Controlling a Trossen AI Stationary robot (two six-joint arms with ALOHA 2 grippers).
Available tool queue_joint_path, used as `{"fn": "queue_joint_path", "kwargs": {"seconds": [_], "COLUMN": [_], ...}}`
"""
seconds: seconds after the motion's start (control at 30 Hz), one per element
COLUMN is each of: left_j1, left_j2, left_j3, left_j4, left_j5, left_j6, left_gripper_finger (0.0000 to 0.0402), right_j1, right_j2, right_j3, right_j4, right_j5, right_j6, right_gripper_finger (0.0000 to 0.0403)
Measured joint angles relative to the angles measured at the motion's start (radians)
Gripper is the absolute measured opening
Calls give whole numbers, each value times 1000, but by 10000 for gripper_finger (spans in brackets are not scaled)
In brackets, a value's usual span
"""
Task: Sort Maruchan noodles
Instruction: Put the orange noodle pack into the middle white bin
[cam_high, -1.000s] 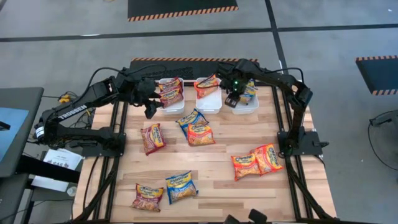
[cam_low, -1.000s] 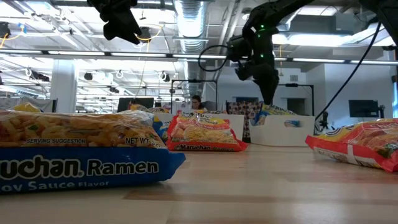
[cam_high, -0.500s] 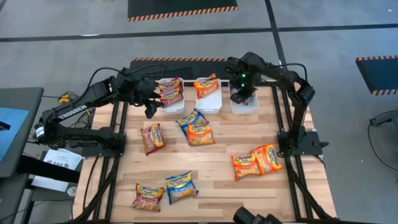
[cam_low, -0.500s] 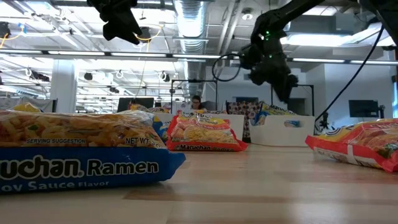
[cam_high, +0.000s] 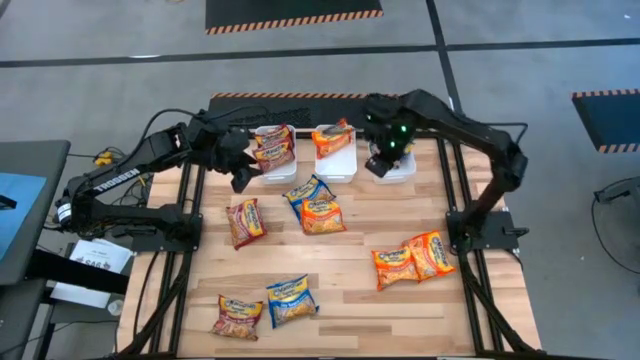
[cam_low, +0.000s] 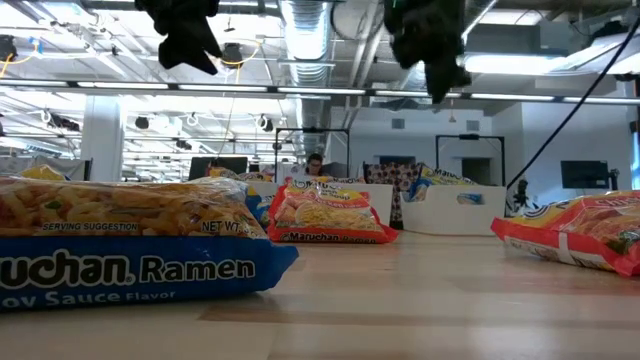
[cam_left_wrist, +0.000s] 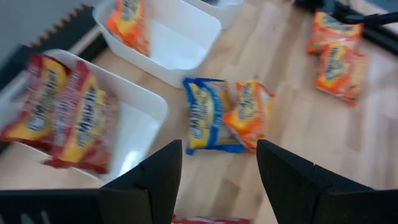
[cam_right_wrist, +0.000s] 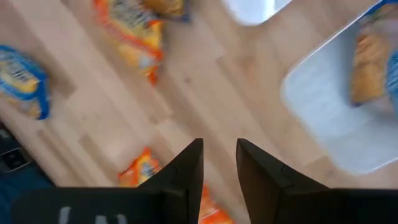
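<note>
Wooden worktop (cam_high: 350, 250) seen from above, with three white bins in a row along its far edge so that each flavour of noodle packet can have its own place. The left bin (cam_high: 277, 168) holds maroon packets (cam_high: 274, 146), the middle bin (cam_high: 336, 160) holds an orange packet (cam_high: 333, 136), and the right bin (cam_high: 397, 168) holds a blue packet (cam_right_wrist: 367, 65).

Unsorted packets lie loose on the worktop: a blue and an orange one overlapping near the middle (cam_high: 316, 204), a maroon one (cam_high: 245, 221) to their left, two orange ones (cam_high: 412, 258) side by side towards the right, and a maroon and a blue one (cam_high: 265, 306) at the near edge.

The left hand (cam_high: 240, 172) hangs above the near left corner of the left bin, fingers apart and holding nothing. The right hand (cam_high: 378, 160) hangs over the near left edge of the right bin, fingers a little apart and holding nothing. It looks free to fetch another packet.
</note>
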Motion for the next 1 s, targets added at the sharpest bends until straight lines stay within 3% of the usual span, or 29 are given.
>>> {"fn": "queue_joint_path", "kwargs": {"seconds": [0.13,0.4,0.57,0.7,1.0], "left_j1": [-25,-81,-108,-119,-124], "left_j2": [7,77,145,195,292], "left_j3": [0,0,0,0,0], "left_j4": [0,-1,1,12,95], "left_j5": [49,46,46,46,119], "left_j6": [-35,-25,-16,2,15], "left_gripper_finger": [194,194,194,194,194], "right_j1": [105,344,451,511,562], "right_j2": [-51,-84,-85,-85,-85], "right_j3": [0,0,-2,-2,-2], "right_j4": [-1,1,11,33,87], "right_j5": [1,13,90,138,140], "right_j6": [117,220,308,362,399], "right_gripper_finger": [119,119,119,119,119]}}
